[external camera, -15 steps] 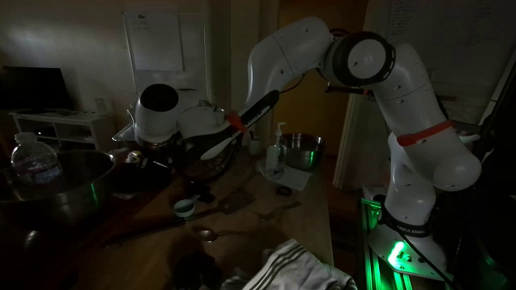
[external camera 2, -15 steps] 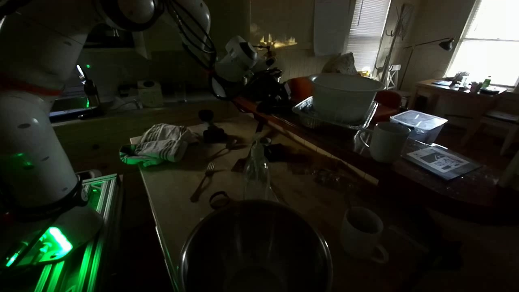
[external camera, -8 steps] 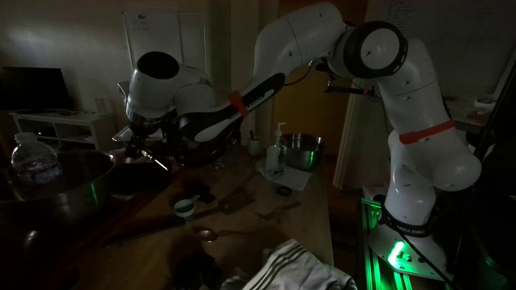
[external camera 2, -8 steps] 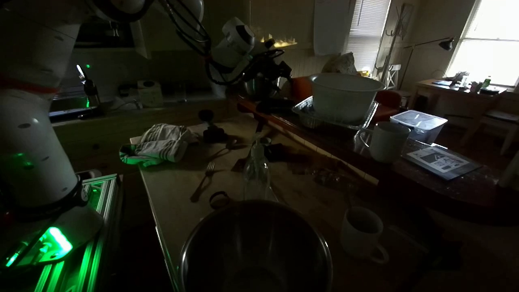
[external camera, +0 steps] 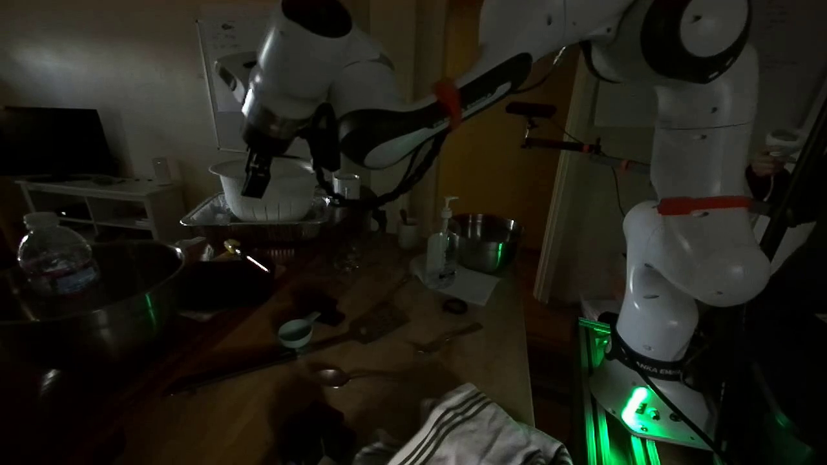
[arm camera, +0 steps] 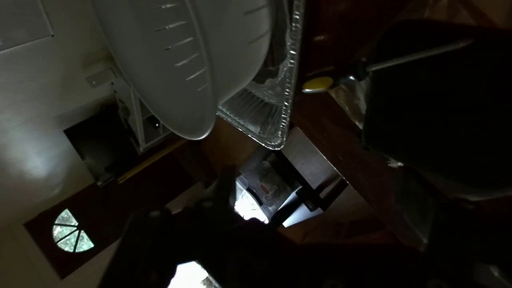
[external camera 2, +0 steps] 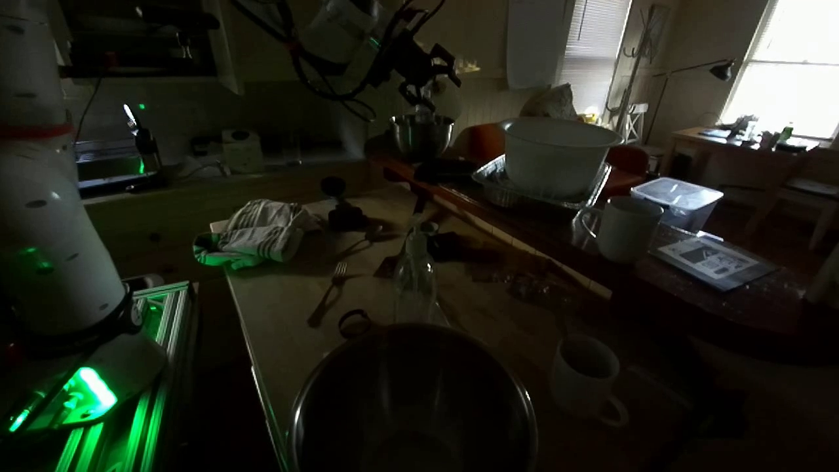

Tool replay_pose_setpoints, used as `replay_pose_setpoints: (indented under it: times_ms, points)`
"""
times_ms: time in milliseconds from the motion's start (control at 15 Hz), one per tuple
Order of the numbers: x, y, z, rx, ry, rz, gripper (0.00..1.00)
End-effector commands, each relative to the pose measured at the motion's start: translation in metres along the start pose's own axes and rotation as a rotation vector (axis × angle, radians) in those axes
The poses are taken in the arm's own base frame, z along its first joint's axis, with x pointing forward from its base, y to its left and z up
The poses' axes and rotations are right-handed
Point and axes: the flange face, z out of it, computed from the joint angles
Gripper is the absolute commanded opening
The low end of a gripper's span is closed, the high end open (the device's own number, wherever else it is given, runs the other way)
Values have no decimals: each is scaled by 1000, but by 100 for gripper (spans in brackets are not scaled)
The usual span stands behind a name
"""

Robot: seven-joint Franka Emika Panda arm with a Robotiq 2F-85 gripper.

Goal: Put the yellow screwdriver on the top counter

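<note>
The hand (external camera 2: pixel 444 94) has risen, spread, leaving the screwdriver (external camera: pixel 241 252) partly over something black (arm camera: pixel 432 120) on the counter (arm camera: pixel 334 134): apparently placed.

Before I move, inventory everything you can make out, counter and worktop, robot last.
Yellow screwdriver: 1, yellow handle, top counter
Foil tray: 1, silver, top counter
Tub: 1, white, in foil tray
Bowls: 2, silver, top counter and worktop
Plastic bottle: 1, clear, apparently in counter bowl
Mugs: 2, white, top counter and worktop
Printed card: 1, grey and white, top counter
Pump bottle: 1, clear, worktop
Paper: 1, white, worktop
Fork: 1, silver, worktop
Spoon: 1, silver, worktop
Spatula: 1, dark, worktop
Measuring cup: 1, pale, worktop
Ring: 1, black, worktop
Towel: 1, white, striped, worktop edge
Unclear shapes: several, black, both levels
Arm: 1, mostly white, over worktop
Tool: 1, black, open, mid-air
</note>
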Motion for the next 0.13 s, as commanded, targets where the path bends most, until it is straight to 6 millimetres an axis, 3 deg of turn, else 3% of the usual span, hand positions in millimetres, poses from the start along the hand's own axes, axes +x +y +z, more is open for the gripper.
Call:
replay_pose_setpoints:
  times_ms: [0, 67]
  points:
    - [-11, 7, -12, -3, 3, -15, 100]
    - [-21, 12, -22, -6, 8, -27, 100]
